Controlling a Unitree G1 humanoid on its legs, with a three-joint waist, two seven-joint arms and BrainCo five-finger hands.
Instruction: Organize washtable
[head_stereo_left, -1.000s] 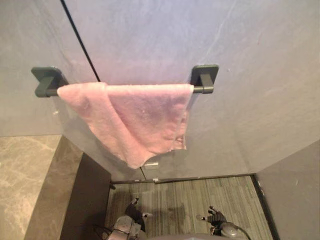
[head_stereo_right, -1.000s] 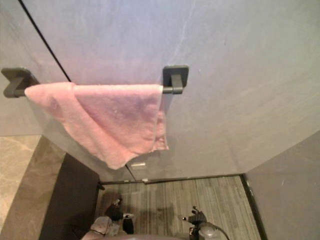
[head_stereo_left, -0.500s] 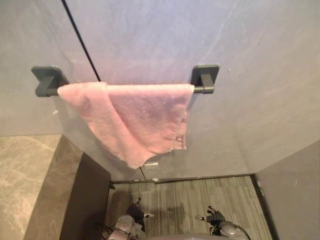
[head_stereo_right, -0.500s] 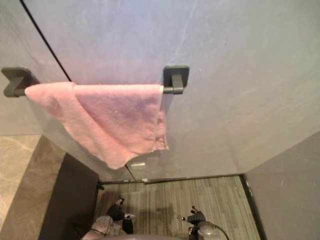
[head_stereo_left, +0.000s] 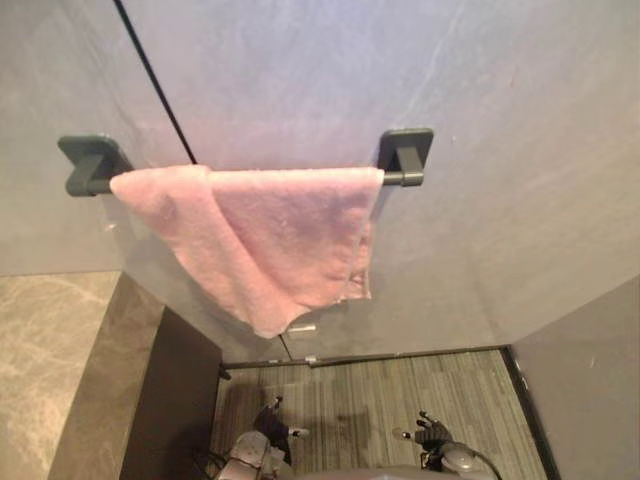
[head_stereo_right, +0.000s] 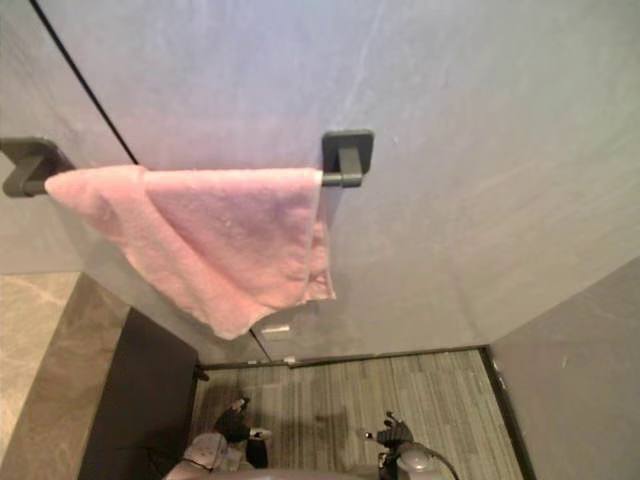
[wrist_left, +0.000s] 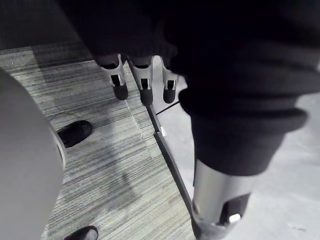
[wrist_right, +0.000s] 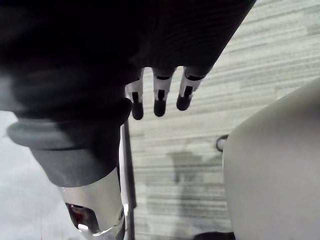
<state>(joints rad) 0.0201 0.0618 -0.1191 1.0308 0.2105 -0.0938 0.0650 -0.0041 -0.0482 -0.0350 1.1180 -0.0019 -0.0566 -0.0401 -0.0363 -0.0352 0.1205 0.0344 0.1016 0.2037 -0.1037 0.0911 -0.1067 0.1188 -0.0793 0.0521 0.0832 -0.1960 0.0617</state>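
Observation:
A pink towel (head_stereo_left: 270, 235) hangs over a dark grey towel bar (head_stereo_left: 405, 178) fixed to the grey wall; it is draped unevenly, with one corner drooping to a point low on the left half. Both hands hang low at the bottom of the eye views, far below the towel. My left hand (head_stereo_left: 268, 420) and my right hand (head_stereo_left: 430, 433) hold nothing. In the left wrist view the left hand's fingers (wrist_left: 143, 87) are straight over the floor. In the right wrist view the right hand's fingers (wrist_right: 159, 99) are likewise straight and relaxed.
A stone countertop (head_stereo_left: 50, 340) with a dark side panel (head_stereo_left: 175, 400) runs along the left. Striped grey flooring (head_stereo_left: 380, 400) lies below, with a dark threshold strip (wrist_left: 170, 165) beside the wall. A grey wall panel (head_stereo_left: 590, 380) stands at the lower right.
The picture has shifted very slightly, so the camera moved a little. The towel and both hands stay as they were.

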